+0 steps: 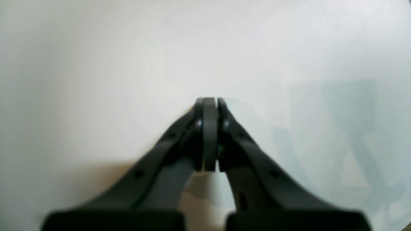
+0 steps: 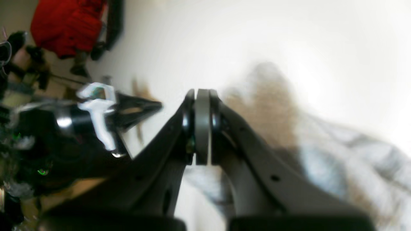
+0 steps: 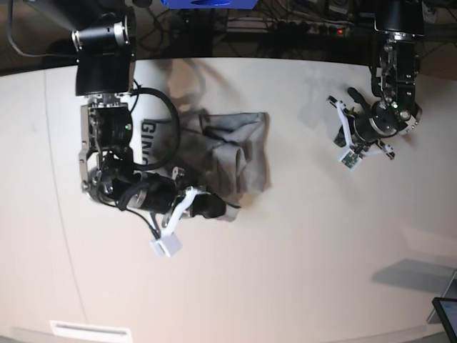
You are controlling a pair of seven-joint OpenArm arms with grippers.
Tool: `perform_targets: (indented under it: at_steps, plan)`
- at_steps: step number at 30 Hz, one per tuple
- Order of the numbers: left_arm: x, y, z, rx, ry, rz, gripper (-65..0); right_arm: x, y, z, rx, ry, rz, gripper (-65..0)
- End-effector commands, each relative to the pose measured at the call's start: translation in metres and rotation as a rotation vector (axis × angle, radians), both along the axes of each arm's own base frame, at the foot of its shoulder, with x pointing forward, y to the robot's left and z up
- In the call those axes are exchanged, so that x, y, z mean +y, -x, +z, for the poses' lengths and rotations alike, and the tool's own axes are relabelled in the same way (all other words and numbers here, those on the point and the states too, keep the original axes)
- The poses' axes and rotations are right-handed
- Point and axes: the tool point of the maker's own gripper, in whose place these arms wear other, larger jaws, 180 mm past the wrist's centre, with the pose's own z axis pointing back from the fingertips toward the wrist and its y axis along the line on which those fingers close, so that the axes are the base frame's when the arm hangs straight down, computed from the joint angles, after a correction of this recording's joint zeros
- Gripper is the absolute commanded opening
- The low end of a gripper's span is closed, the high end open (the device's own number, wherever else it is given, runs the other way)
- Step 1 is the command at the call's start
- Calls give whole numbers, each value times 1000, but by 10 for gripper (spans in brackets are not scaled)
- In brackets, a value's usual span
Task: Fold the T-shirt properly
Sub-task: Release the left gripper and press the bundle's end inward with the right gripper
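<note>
The grey T-shirt (image 3: 228, 150) lies crumpled on the white table (image 3: 300, 257), left of centre, with black lettering (image 3: 150, 139) showing at its left edge. My right gripper (image 3: 223, 209) is raised over the shirt's near edge. In the right wrist view this gripper (image 2: 202, 93) is shut, its pads pressed together, and blurred shirt cloth (image 2: 353, 160) lies beneath and to the right. I cannot tell whether any cloth is pinched. My left gripper (image 3: 360, 132) hovers far to the right, away from the shirt. The left wrist view shows it (image 1: 210, 101) shut and holding nothing above bare table.
The table's far edge (image 3: 285, 58) borders dark clutter and cables. A blue object (image 3: 207, 3) sits at the top. A screen corner (image 3: 446, 314) shows at the lower right. The right wrist view catches a red object (image 2: 64, 25) and the other arm (image 2: 96, 118).
</note>
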Motion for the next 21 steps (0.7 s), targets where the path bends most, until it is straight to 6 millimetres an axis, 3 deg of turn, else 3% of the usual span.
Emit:
perform_targets:
  at_steps: [1, 9, 14, 21]
  plan:
    - [1, -1, 4, -5, -5, -11, -650, 5, -9, 16, -66, -39, 13, -650]
    - [1, 3, 1, 7, -5, -10, -650, 11, 1, -27, 12, -53, 63, -650]
    - [2, 0, 3, -2, -6, -9, -650, 13, 27, -66, 141, -56, 64, -650]
    - [2, -1, 4, -5, -6, -9, -650, 14, 52, -91, 226, -56, 67, -650]
